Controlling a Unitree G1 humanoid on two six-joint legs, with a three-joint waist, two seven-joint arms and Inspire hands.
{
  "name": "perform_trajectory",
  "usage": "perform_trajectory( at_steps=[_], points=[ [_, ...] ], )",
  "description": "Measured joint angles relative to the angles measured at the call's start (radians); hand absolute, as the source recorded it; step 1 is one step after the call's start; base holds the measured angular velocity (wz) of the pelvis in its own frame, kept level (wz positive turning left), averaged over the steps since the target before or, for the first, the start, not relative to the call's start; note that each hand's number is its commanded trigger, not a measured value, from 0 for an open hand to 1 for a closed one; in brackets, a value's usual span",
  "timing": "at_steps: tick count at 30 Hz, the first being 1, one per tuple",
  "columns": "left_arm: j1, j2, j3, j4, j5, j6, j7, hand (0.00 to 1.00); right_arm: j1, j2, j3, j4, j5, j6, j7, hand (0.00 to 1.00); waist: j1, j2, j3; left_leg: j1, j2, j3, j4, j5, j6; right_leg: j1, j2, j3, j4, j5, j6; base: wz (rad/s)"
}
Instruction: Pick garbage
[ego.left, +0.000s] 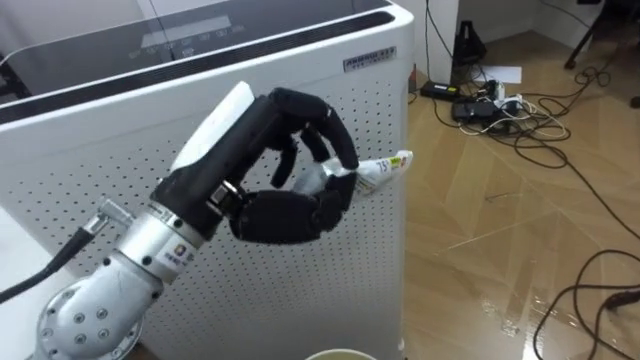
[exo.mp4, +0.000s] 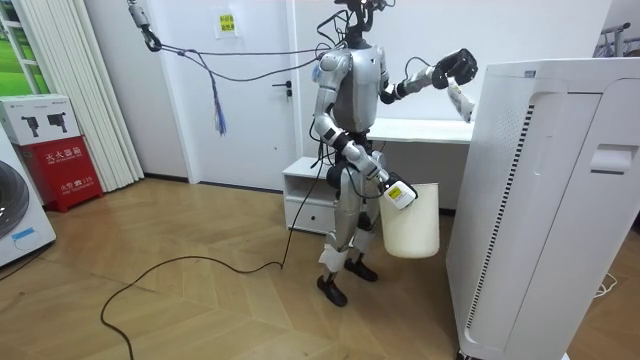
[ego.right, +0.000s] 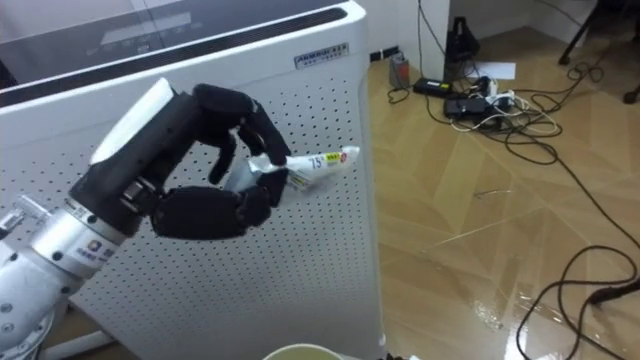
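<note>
Your left hand (ego.left: 288, 213) is curled round a small crumpled wrapper (ego.left: 385, 168), held up in front of the white perforated cabinet (ego.left: 120, 160). One printed end pokes out past the fingers. Expect the wrapper to be very light, thin and limp. It looks like slick film, so it could slide free of a loose grip. Hold the bunched middle, not the loose tip. Your right hand (exo.mp4: 398, 194) is at the white bucket (exo.mp4: 412, 230) by your hip, and it grips the bucket.

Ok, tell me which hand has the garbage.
The left hand, raised before the white perforated appliance, fingers curled round a crumpled wrapper. The right hand is low at the white bucket.
</note>
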Motion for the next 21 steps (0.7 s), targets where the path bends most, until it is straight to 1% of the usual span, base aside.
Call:
perform_trajectory(
  at_steps=[2,4,6,7,9,11,12,13,14,15,16,19,21],
  points=[
    [0.01,0.0,0.0,0.0,-0.018,-0.002,-0.001,1.0,0.0,-0.001,0.001,0.0,0.005,-0.001,0.0,1.0,0.0,0.0,0.0001,-0.003,0.0,0.0,0.0,0.0,0.0,-0.004,0.0,0.0,0.001,0.0,0.0,0.0],
    [0.031,0.0,0.0,0.0,-0.038,-0.015,-0.004,1.0,0.0,-0.002,0.002,0.0,0.005,-0.013,0.002,1.0,0.001,-0.001,0.0008,-0.012,0.0,0.0,0.0,0.0,0.0,-0.013,0.001,-0.002,0.002,0.0,0.0,0.02],
    [0.044,-0.001,0.0,0.004,-0.038,-0.02,-0.013,1.0,-0.003,-0.003,0.0,0.0,0.005,-0.015,0.002,1.0,0.0,-0.005,0.0036,-0.028,0.001,0.0,0.0,0.0,0.0,-0.028,0.0,-0.005,0.006,0.0,0.0,0.05],
    [0.055,-0.002,-0.001,0.016,-0.037,-0.03,-0.014,1.0,-0.009,-0.003,0.0,0.001,0.004,-0.015,0.001,1.0,0.0,-0.006,0.0042,-0.04,0.001,0.0,0.0,0.0,0.0,-0.041,-0.001,-0.008,0.01,0.0,0.0,0.0],
    [0.079,-0.003,-0.001,0.034,-0.036,-0.032,-0.015,1.0,-0.025,-0.003,0.0,0.005,0.004,-0.016,-0.001,1.0,0.0,-0.01,0.0069,-0.057,0.001,0.0,0.004,0.001,0.001,-0.061,-0.002,-0.012,0.018,0.0,0.0,0.0],
    [0.083,-0.003,-0.005,0.087,-0.034,-0.036,-0.018,1.0,-0.051,0.001,0.001,0.049,0.004,-0.04,-0.007,1.0,-0.003,-0.022,0.0161,-0.071,0.0,-0.007,0.011,0.001,0.001,-0.068,-0.002,-0.02,0.016,0.0,0.0,0.08],
    [0.083,-0.003,-0.007,0.106,-0.035,-0.037,-0.019,1.0,-0.058,0.001,0.001,0.064,0.005,-0.045,-0.008,1.0,-0.003,-0.024,0.0168,-0.075,0.0,-0.006,0.013,0.001,0.001,-0.071,-0.002,-0.023,0.017,0.0,-0.001,0.07],
    [0.083,-0.003,-0.012,0.148,-0.034,-0.037,-0.019,1.0,-0.075,-0.001,0.001,0.097,0.005,-0.056,-0.011,1.0,-0.002,-0.024,0.0171,-0.087,-0.001,-0.005,0.016,0.001,0.001,-0.082,-0.003,-0.025,0.017,0.001,-0.001,0.05],
    [0.083,-0.003,-0.021,0.196,-0.034,-0.037,-0.019,1.0,-0.096,-0.001,0.002,0.131,0.005,-0.058,-0.015,1.0,-0.001,-0.023,0.0165,-0.103,-0.001,-0.005,0.02,0.002,0.003,-0.095,-0.004,-0.026,0.019,0.002,-0.001,0.03],
    [0.083,-0.003,-0.027,0.218,-0.033,-0.037,-0.019,1.0,-0.106,-0.001,0.003,0.145,0.005,-0.058,-0.02,1.0,-0.001,-0.022,0.0168,-0.113,-0.001,-0.006,0.026,0.002,0.003,-0.102,-0.003,-0.027,0.021,0.003,-0.002,0.06],
    [0.083,-0.003,-0.043,0.252,-0.031,-0.037,-0.019,1.0,-0.118,0.0,0.006,0.173,0.006,-0.066,-0.029,1.0,-0.002,-0.022,0.0166,-0.133,-0.001,-0.008,0.036,0.002,0.003,-0.117,-0.001,-0.028,0.021,0.005,-0.002,0.09],
    [0.084,-0.006,-0.081,0.317,-0.032,-0.038,-0.019,1.0,-0.135,-0.002,0.026,0.211,0.013,-0.078,-0.051,1.0,0.0,-0.022,0.0168,-0.166,0.0,-0.009,0.044,0.002,0.003,-0.143,0.001,-0.031,0.021,0.007,-0.003,0.05],
    [0.087,-0.011,-0.09,0.351,-0.034,-0.038,-0.022,1.0,-0.155,0.0,0.038,0.241,0.015,-0.087,-0.051,1.0,-0.003,-0.022,0.0168,-0.182,0.002,-0.005,0.047,0.002,0.003,-0.16,-0.001,-0.03,0.024,0.007,-0.003,0.0]
  ],
)
